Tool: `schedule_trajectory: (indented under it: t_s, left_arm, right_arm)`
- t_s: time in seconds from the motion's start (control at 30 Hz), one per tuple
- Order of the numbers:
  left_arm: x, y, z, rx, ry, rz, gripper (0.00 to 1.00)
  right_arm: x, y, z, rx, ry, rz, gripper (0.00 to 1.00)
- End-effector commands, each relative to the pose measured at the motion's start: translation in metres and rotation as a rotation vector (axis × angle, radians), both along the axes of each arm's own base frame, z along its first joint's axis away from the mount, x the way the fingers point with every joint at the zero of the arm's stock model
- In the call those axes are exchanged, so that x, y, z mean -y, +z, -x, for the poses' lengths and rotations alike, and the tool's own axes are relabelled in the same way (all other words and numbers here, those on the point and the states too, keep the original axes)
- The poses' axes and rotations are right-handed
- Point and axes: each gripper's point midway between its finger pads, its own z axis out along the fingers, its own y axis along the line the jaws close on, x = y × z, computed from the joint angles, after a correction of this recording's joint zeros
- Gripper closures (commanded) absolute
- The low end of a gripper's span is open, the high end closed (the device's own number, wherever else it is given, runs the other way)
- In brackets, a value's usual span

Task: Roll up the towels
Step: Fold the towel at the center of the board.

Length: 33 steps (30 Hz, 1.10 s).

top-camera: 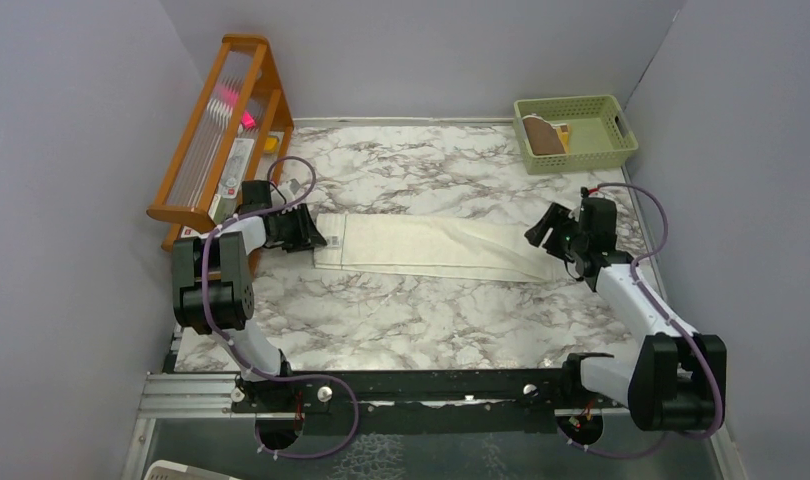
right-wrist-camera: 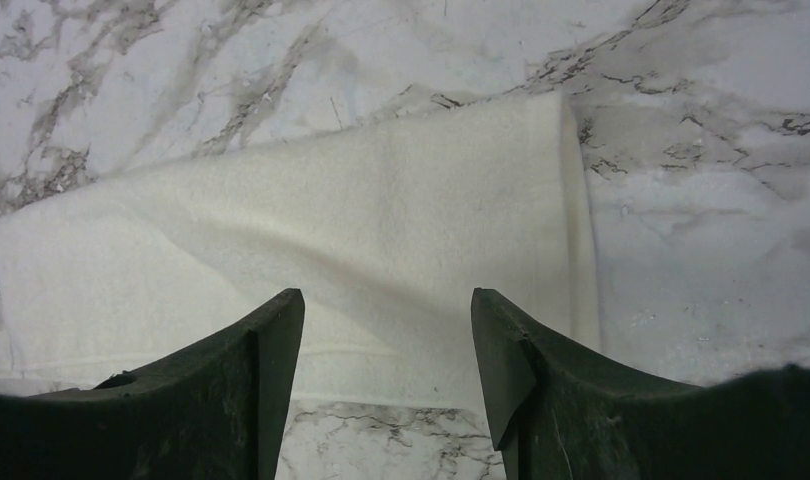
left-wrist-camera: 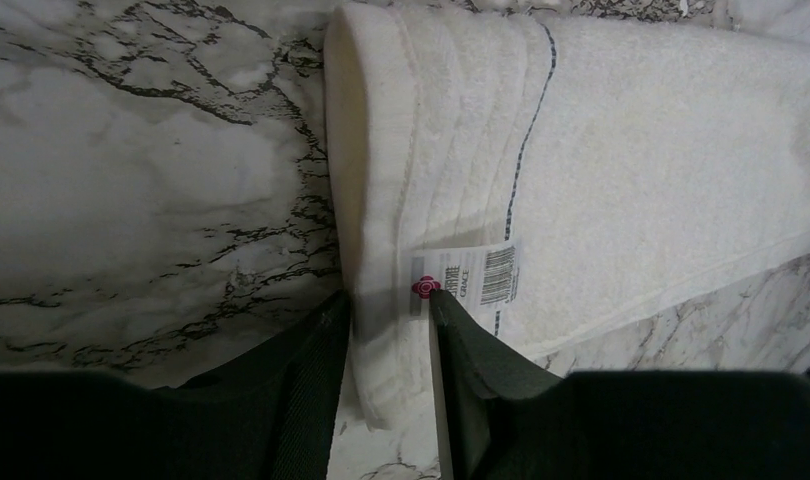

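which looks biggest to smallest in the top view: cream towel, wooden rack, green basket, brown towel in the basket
Largest, too alike to rank: orange-brown wooden rack and long cream cloth towel.
Then: pale green plastic basket.
Smallest: folded brown cloth towel, partly hidden inside that basket.

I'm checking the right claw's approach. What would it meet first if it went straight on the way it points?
The cream towel, near its right end. The right claw is open and aims down at it, with nothing showing between them; how far above the towel it hangs is unclear.
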Motion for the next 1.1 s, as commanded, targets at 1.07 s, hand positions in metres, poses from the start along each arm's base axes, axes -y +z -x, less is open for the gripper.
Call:
schedule_trajectory:
  t_s: [1.07]
  left_arm:
    - [-0.011,-0.022,0.007,-0.089,-0.004,-0.065,1.0]
  right_arm:
    - [0.048,-0.061,0.011,-0.291,-0.238,0.159,0.45]
